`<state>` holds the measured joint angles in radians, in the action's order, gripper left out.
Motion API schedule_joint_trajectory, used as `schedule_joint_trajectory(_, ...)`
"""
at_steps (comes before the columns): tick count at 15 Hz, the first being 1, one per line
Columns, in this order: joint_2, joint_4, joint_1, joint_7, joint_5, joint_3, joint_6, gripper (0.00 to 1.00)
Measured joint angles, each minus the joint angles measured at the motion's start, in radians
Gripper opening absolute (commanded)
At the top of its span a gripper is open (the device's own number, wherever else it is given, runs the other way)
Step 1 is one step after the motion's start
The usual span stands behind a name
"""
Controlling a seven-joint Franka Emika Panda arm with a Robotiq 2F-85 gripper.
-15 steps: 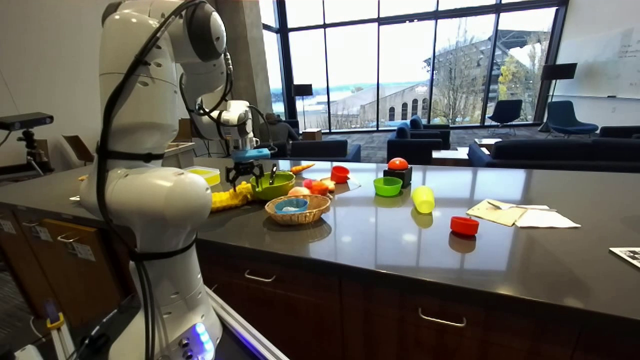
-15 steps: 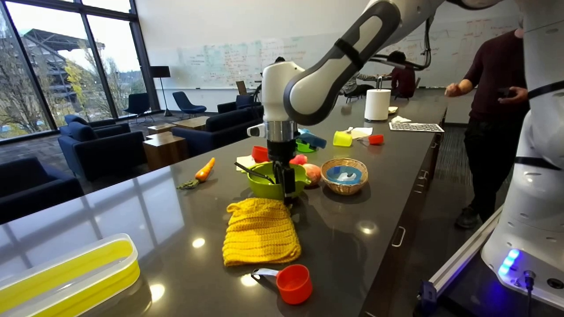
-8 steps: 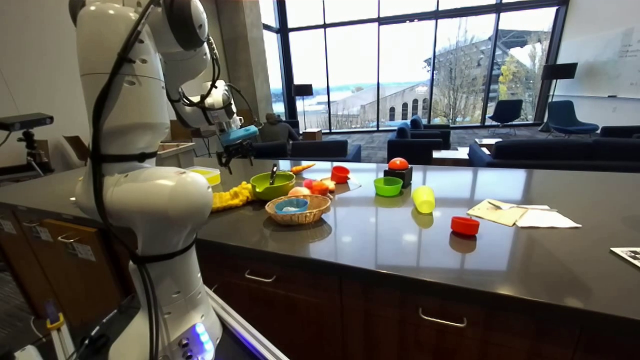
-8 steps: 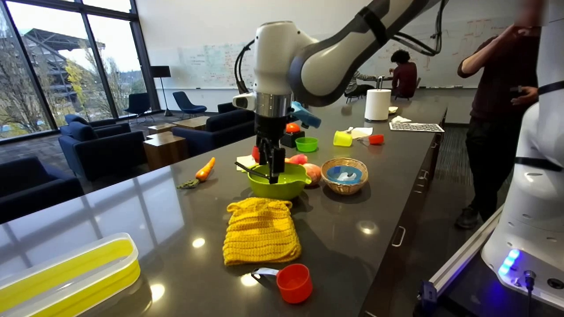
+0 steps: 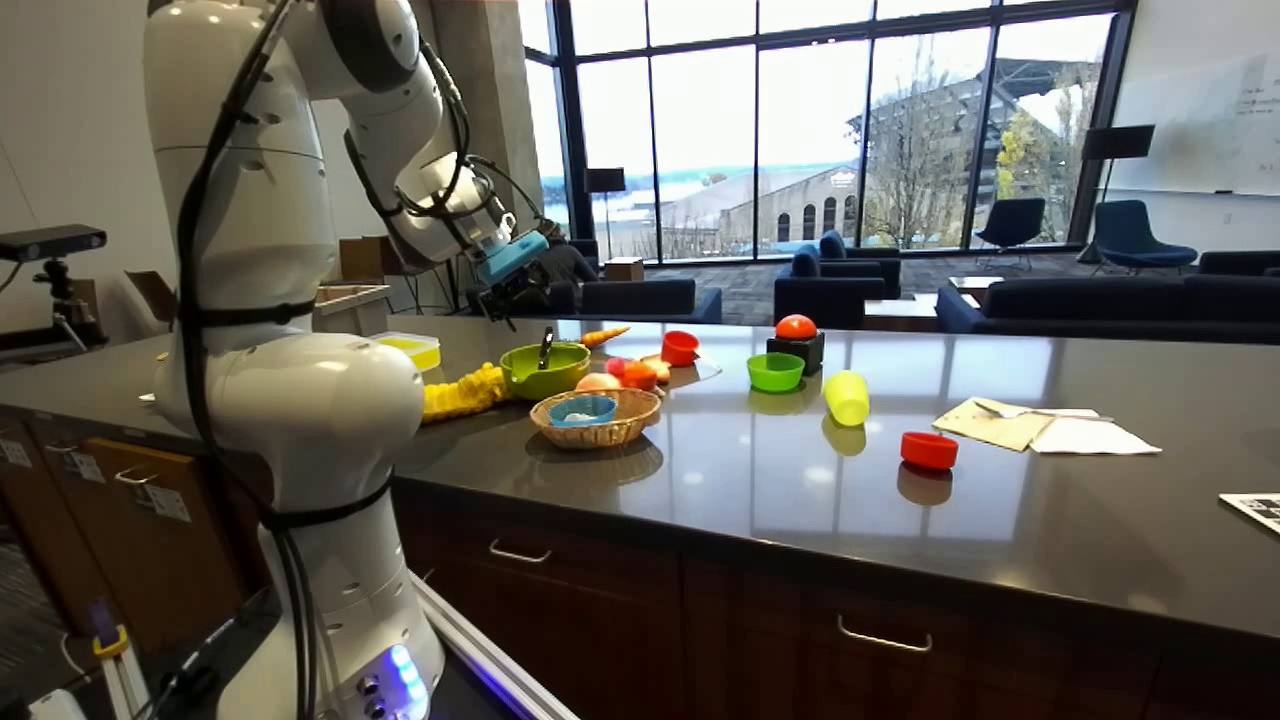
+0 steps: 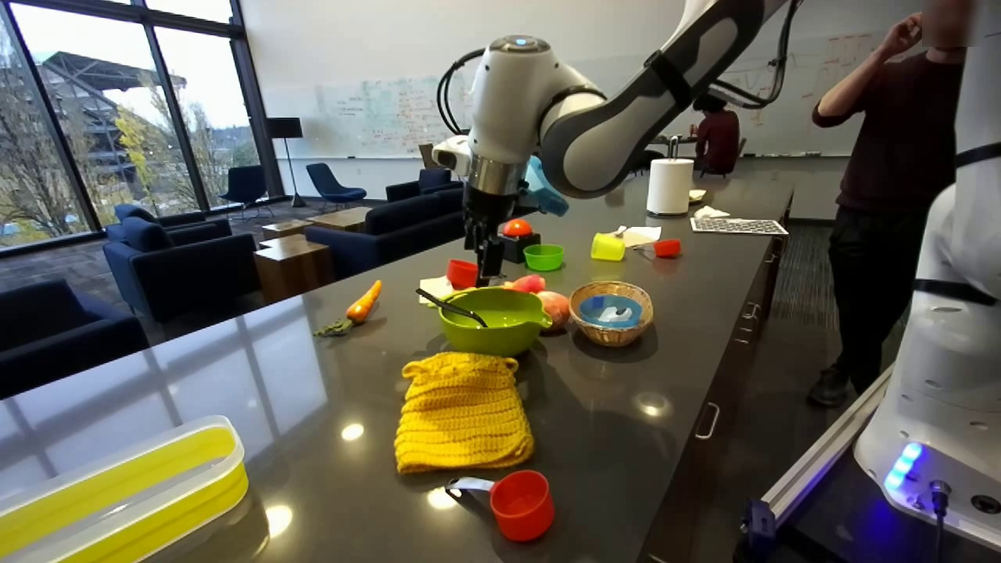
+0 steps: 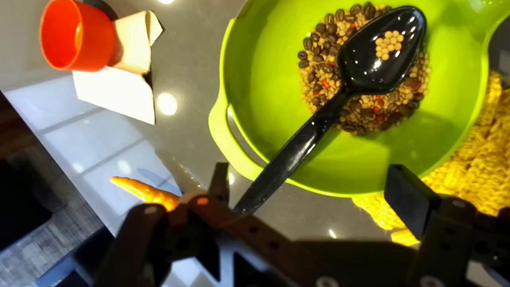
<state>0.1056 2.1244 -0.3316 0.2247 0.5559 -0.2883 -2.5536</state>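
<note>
Moved farther from the yellow knitted cloth [image 6: 465,418] since the earlier frame, the black two-fingered tool [image 7: 308,177] hangs, fingers parted wide, above the grey desk [image 6: 313,500]. Near, in an exterior view, stands a round red plastic measuring cup [image 6: 522,507]; beyond the cloth, near the tool, a round green plastic bowl [image 6: 486,338] holds a black plastic spoon [image 7: 334,107].

Spoon [image 7: 336,105] — glossy, smooth plastic
</note>
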Motion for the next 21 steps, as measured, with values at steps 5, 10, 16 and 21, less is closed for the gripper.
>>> schedule_joint_trajectory(5,0.086,-0.021,0.019,0.128,-0.267,-0.023,-0.193,1.00)
schedule_joint_trajectory(10,0.189,-0.102,0.035,0.222,-0.403,-0.089,-0.274,1.00)
schedule_joint_trajectory(16,0.231,-0.168,0.022,0.162,-0.305,-0.020,-0.274,1.00)
schedule_joint_trajectory(21,0.240,-0.193,0.019,0.091,-0.258,0.040,-0.274,1.00)
